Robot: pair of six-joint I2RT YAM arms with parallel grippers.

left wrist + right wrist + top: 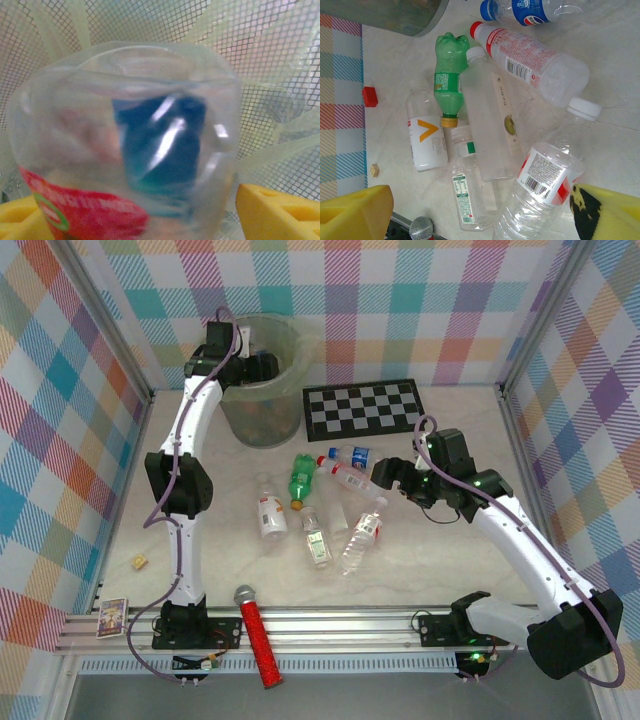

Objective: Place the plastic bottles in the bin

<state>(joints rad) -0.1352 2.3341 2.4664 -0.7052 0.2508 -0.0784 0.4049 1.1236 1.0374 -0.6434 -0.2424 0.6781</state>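
Observation:
My left gripper [248, 364] hangs over the pale-green bin [262, 400], open. A blurred clear bottle [130, 140] with a red label sits between its yellow fingers [280, 212], with a thin gap at the right finger and the bin's mesh wall [280, 60] behind. My right gripper [480, 207] is open above the loose bottles. These are a green one [447, 80], a blue-labelled one [530, 10], a red-capped one [530, 62], a frosted one [492, 125], one with an orange V [425, 135], a small clear one [467, 195] and a large clear one [540, 190].
A chequered board [365, 405] lies at the back, right of the bin. A red microphone [258, 635] rests at the near edge. A small red block [369, 96] and a tan cube [375, 170] sit left of the bottles. Plaid walls close in both sides.

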